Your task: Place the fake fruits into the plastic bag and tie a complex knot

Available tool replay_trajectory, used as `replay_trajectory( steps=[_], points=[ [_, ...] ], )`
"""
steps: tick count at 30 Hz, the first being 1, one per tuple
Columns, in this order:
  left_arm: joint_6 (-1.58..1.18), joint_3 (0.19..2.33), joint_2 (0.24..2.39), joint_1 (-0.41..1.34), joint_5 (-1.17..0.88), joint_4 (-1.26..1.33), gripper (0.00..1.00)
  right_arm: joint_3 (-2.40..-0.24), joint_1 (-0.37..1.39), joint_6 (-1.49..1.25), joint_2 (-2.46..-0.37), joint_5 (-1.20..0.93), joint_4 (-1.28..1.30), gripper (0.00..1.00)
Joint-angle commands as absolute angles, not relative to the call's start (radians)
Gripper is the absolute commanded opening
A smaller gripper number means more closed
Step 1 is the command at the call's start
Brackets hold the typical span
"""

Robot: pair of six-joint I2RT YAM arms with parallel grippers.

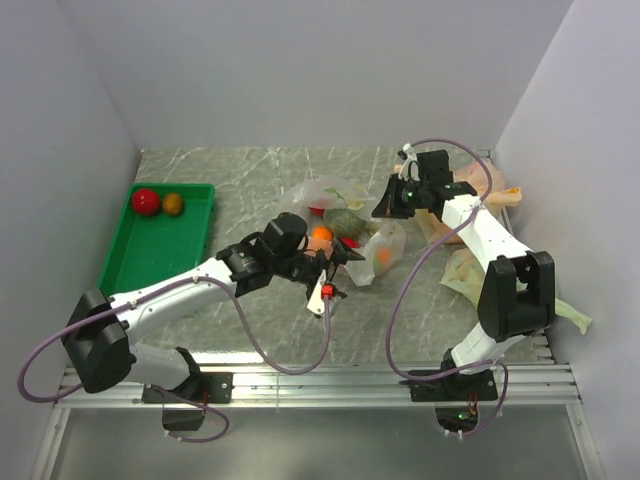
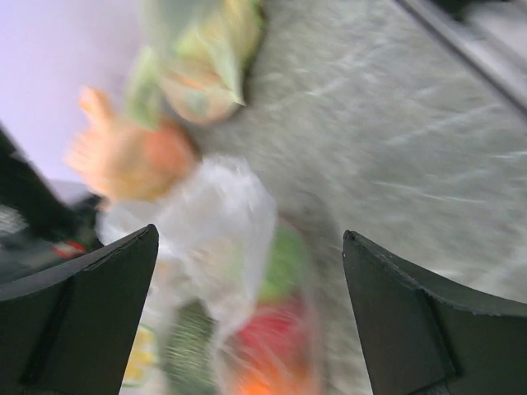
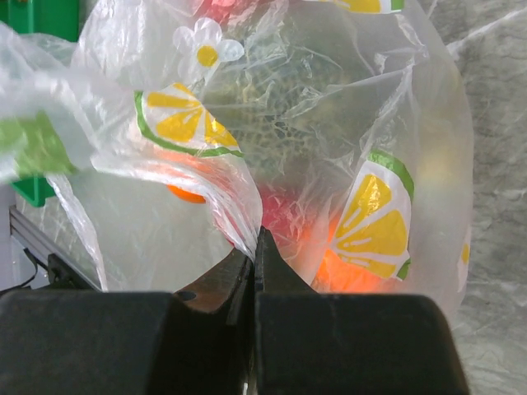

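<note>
While right hand [image 3: 257, 237] clamps plastic bag [image 3: 370, 107] edge, left hand [image 2: 249, 234] gapes facing it.

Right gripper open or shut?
Shut on the plastic bag: right gripper jaws meet, a fold of film pinched at their tips.
</note>
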State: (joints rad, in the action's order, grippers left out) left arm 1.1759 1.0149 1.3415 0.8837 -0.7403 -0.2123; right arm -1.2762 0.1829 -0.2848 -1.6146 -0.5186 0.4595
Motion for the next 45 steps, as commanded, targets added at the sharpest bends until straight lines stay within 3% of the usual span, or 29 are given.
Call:
replay_trajectory(
  steps=[1, 7, 17, 20, 21, 23, 24, 25, 27, 28, 31, 32, 39, 45],
  points=[
    [1.273, 0.982, 1.331, 0.91, -0.721, 0.093, 0.99, -1.298, 0.19, -0.287, -1.621, -0.54, 0.423, 0.0],
    [1.319, 0.96, 1.381, 0.934, -0.707, 0.192, 0.99, -1.299, 0.202, -0.281, -1.634, -0.548, 0.422, 0.0],
    [1.471, 1.04, 1.479, 0.95, -0.733, 0.061, 0.99, -1.298, 0.222, -0.27, -1.638, -0.548, 0.417, 0.0],
    [1.476, 1.119, 1.515, 0.962, -0.713, 0.003, 0.78, -1.298, 0.235, -0.259, -1.631, -0.54, 0.417, 0.0],
    [1.474, 1.149, 1.538, 0.963, -0.712, -0.094, 0.61, -1.298, 0.238, -0.256, -1.626, -0.535, 0.417, 0.0],
    [1.447, 1.218, 1.557, 0.966, -0.704, -0.153, 0.45, -1.304, 0.241, -0.246, -1.617, -0.525, 0.42, 0.0],
    [1.434, 1.235, 1.563, 0.969, -0.701, -0.197, 0.32, -1.307, 0.241, -0.241, -1.612, -0.523, 0.423, 0.0],
    [1.416, 1.249, 1.56, 0.971, -0.701, -0.215, 0.25, -1.319, 0.241, -0.233, -1.608, -0.512, 0.431, 0.03],
    [1.37, 1.287, 1.548, 0.974, -0.698, -0.268, 0.08, -1.334, 0.235, -0.201, -1.576, -0.461, 0.433, 0.34],
    [1.324, 1.308, 1.539, 0.974, -0.696, -0.288, 0.03, -1.342, 0.227, -0.19, -1.557, -0.445, 0.422, 0.62],
    [1.229, 1.357, 1.519, 0.974, -0.693, -0.365, 0.0, -1.354, 0.164, -0.149, -1.477, -0.457, 0.397, 0.92],
    [1.203, 1.368, 1.514, 0.971, -0.692, -0.376, 0.0, -1.365, 0.126, -0.102, -1.445, -0.468, 0.408, 0.97],
    [0.864, 1.427, 1.512, 0.924, -0.724, -0.31, 0.0, -1.244, -0.052, 0.132, -1.221, -0.659, 0.416, 1.0],
    [0.522, 1.5, 1.565, 0.853, -0.804, -0.192, 0.0, -0.859, -0.092, 0.264, -0.814, -0.86, 0.217, 1.0]
  ],
)
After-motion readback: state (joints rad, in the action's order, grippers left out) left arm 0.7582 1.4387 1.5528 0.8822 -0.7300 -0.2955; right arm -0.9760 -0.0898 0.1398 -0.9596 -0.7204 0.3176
